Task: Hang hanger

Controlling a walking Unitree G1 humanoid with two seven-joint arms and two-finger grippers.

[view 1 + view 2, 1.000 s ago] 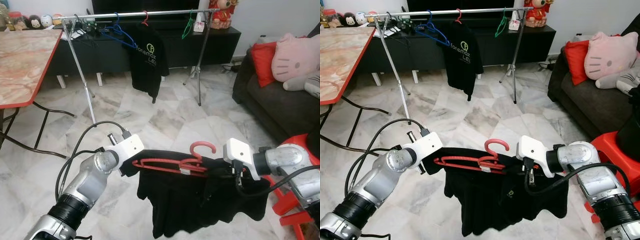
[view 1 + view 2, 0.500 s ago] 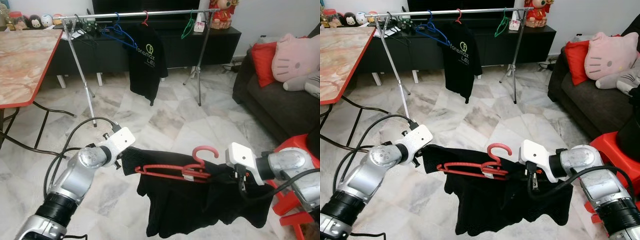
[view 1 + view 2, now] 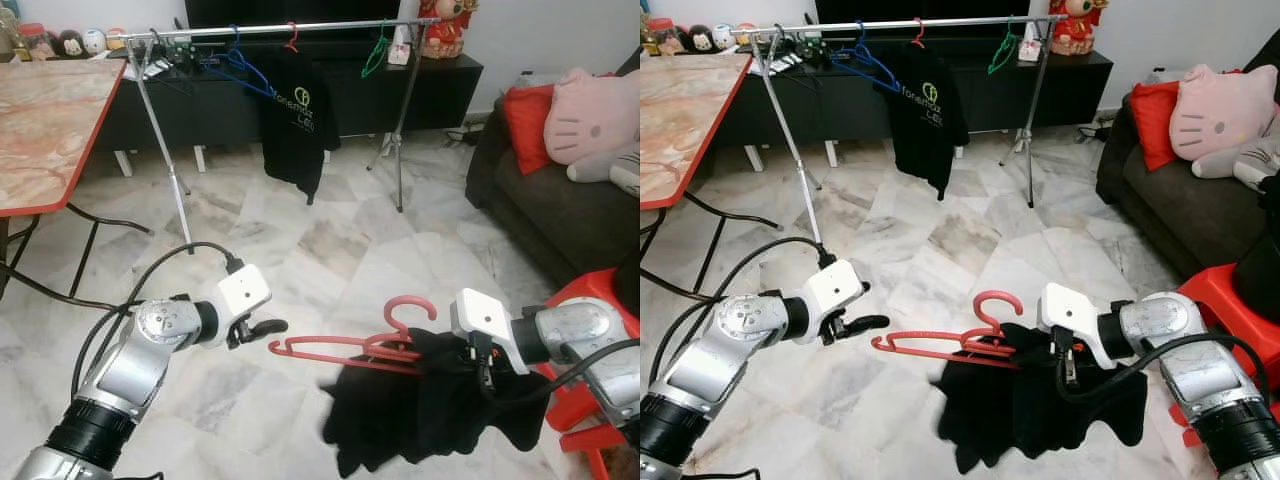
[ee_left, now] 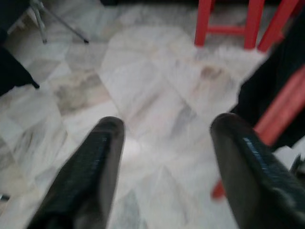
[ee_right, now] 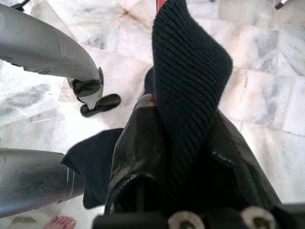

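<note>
A red hanger (image 3: 345, 346) hangs level above the floor, hook up. Its right end and a black garment (image 3: 420, 415) are bunched at my right gripper (image 3: 478, 362), which is shut on the black knit fabric (image 5: 190, 71). The garment droops below that end, leaving the hanger's left arm bare. My left gripper (image 3: 262, 328) is open just left of the hanger's tip, touching nothing; marble floor shows between its fingers (image 4: 90, 162). Farther ahead stands the clothes rack (image 3: 270, 28), holding a black T-shirt (image 3: 300, 110), blue hangers (image 3: 235, 65) and a green hanger (image 3: 377, 55).
A red-edged marble-top table (image 3: 50, 120) stands at the left. A dark sofa (image 3: 540, 215) with pink and red pillows is at the right, with a red stool (image 3: 600, 290) beside my right arm. A black cabinet (image 3: 440, 90) runs behind the rack.
My left gripper let go of the garment, opened and drew back to the left. The garment slid off the hanger's left arm and now hangs bunched at the right gripper.
</note>
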